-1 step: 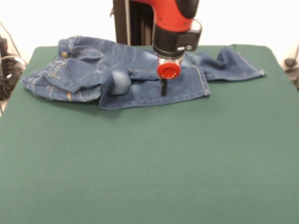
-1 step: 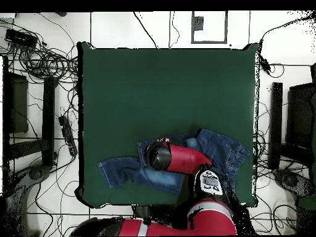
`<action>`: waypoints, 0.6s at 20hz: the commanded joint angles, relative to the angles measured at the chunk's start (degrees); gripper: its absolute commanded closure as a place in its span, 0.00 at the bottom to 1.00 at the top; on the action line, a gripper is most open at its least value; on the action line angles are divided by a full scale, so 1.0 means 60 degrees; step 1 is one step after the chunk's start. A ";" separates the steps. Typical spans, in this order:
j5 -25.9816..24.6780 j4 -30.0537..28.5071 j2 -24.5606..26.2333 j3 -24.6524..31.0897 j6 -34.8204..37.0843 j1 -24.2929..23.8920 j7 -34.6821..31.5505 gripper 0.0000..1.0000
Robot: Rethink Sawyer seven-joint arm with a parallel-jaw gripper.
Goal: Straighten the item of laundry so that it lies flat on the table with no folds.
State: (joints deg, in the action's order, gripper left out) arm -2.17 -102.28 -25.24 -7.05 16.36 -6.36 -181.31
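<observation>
Dark green cloth covers the table point(image 1: 149, 163), which takes up most of the front view and is bare across its whole near half. Cables point(image 2: 46, 62) and dark equipment lie on the pale tiled floor point(image 2: 154, 28) around the table in the overhead view.

Jeans point(image 1: 93, 74): located at the table's far edge in the front view, crumpled. The waistband end is bunched and folded over at the left; one leg runs right toward the table corner, and the other ends in a hem nearer the middle.

Gripper point(image 1: 163, 86): positioned directly over the jeans' middle, below the red and black arm point(image 1: 175, 23). Thin dark tips reach the denim under a red round part. Its degree of opening cannot be determined. In the overhead view the arm covers the jeans' centre.
</observation>
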 commanded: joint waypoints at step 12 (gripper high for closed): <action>-0.0106 0.0725 -0.0065 0.1542 0.0428 -0.0120 0.0670 0.00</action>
State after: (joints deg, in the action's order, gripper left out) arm -2.34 -100.87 -26.38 -5.73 17.14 -7.90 -181.31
